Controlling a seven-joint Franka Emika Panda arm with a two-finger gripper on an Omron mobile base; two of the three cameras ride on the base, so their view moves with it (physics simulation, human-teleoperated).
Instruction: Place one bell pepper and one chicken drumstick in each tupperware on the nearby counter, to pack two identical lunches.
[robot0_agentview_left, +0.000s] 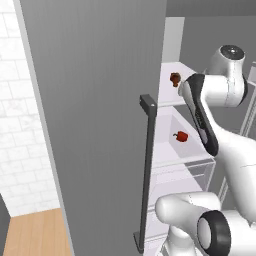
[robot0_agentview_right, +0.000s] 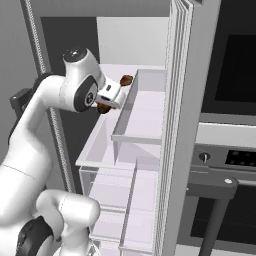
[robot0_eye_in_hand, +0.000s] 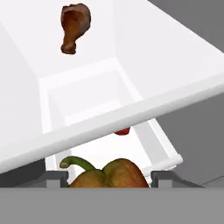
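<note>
Orange-red and glossy, a bell pepper (robot0_eye_in_hand: 109, 175) with a curled green stem sat between the two dark fingertips (robot0_eye_in_hand: 54, 178) in the hand view, the jaws standing partly open on either side of it; whether they actually pressed on it could not be told. The gripper (robot0_agentview_right: 106, 101) was inside the open fridge (robot0_agentview_right: 125, 150), just above its upper white shelf (robot0_eye_in_hand: 109, 118). A brown chicken drumstick (robot0_eye_in_hand: 74, 26) lay on that same shelf, farther toward the fridge's back wall. Below the shelf, a second red bell pepper (robot0_agentview_left: 181, 136) rested on the lower level, partly hidden by the shelf's front edge in the hand view. A tall grey fridge door (robot0_agentview_left: 100, 125) with a dark bar handle (robot0_agentview_left: 146, 170) stood open to the left of the shelves.
</note>
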